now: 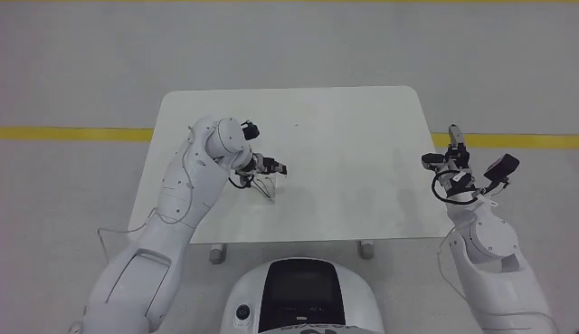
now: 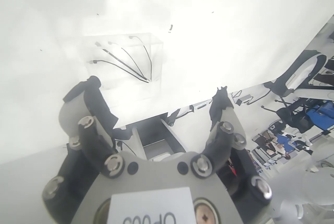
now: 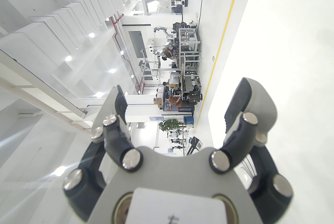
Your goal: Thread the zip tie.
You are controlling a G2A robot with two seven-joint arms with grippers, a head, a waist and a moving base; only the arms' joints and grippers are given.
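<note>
Several black zip ties (image 2: 125,63) fan out from one point inside a clear holder (image 2: 156,53) on the white table (image 1: 362,144). In the top view the zip ties (image 1: 263,187) lie near the table's front left. My left gripper (image 2: 155,90) hangs just above and beside them, open with nothing between its fingers; in the top view the left gripper (image 1: 279,167) sits close over the bundle. My right gripper (image 3: 180,101) is open and empty, held in the air. The top view places the right gripper (image 1: 443,150) just off the table's right edge, far from the ties.
The table's right half and back (image 1: 362,117) are bare white surface. A yellow floor line (image 1: 72,134) runs behind the table. The table's rounded corner and edge (image 3: 250,0) lie beside my right gripper.
</note>
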